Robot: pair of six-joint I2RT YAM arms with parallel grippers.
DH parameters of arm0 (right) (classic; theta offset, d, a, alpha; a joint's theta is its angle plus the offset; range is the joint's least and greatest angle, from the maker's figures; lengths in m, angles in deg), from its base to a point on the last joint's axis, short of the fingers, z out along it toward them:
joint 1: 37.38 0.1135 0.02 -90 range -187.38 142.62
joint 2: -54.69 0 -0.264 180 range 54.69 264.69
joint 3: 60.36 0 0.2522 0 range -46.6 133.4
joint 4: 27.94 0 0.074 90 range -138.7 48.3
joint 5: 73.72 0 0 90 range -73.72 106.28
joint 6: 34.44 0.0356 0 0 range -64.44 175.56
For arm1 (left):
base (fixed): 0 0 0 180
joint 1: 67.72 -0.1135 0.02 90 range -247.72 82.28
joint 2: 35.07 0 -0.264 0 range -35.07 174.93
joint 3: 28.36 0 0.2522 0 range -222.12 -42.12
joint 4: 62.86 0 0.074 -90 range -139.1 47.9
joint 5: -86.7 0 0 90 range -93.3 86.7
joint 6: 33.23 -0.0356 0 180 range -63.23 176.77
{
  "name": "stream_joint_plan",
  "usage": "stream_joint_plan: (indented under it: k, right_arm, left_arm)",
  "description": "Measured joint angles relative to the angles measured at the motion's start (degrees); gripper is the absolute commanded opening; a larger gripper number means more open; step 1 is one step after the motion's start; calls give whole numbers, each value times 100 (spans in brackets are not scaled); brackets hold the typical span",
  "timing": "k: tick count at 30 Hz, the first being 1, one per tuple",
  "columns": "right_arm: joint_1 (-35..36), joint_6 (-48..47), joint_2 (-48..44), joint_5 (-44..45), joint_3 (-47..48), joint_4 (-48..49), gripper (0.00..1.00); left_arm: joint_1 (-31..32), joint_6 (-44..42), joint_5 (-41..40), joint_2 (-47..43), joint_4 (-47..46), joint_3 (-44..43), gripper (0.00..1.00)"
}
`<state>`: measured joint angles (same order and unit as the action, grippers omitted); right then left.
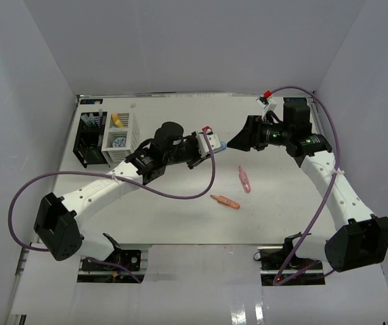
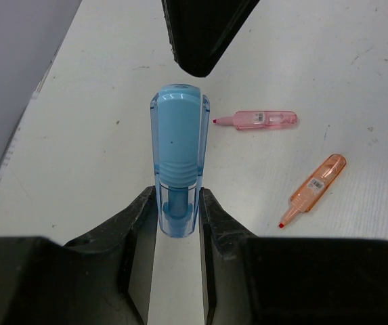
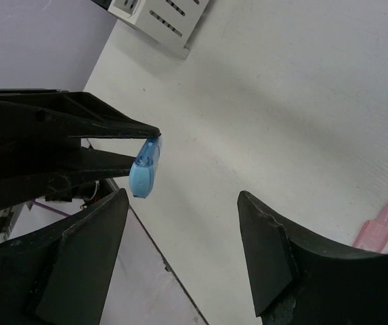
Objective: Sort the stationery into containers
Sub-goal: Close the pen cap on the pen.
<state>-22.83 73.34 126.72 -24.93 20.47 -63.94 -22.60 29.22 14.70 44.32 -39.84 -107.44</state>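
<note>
L gripper (image 2: 178, 203) is clamped on the tail end of a blue marker (image 2: 179, 162), w/ the cap end sticking out past the fingers. It's held up off the tabletop (image 1: 180, 223), well to the right of the white organizer (image 1: 120, 132). R gripper (image 3: 182, 195) faces it from farther right of that organizer. Its jaws are wide apart w/ nothing between them, and one finger is just beyond the marker's cap. Looks like a hand-over or a re-grip, but can't tell which.

Progress, judged from how things lie:
- Black organizer (image 1: 89, 139) sits touching the white organizer's left side. Both already have items standing in them: something yellow and a round blue-white thing in the white one, and greenish/blue bits in the black one. They're too small to name for sure.
- Blue marker is in hand, not yet binned.
- Pink marker (image 1: 245, 179) and orange marker (image 1: 225, 201) lie loose, well right of the white organizer and nearer the arm bases, close together but not touching.

So most of the job seems done, approx. 3 markers left: the blue one, then pink and orange.
</note>
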Motion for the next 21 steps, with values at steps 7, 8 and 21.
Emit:
stream_joint_plan:
  k: [7,8,21]
  right_arm:
    - [131,4,35,33,109,4,69]
    - [142,7,46,35,109,7,69]
    - [466,151,374,114,109,31,62]
  left_arm:
    - [0,-125,26,227,179,-186,0]
    - [0,-142,28,258,210,-208,0]
    - [0,-317,28,293,361,-387,0]
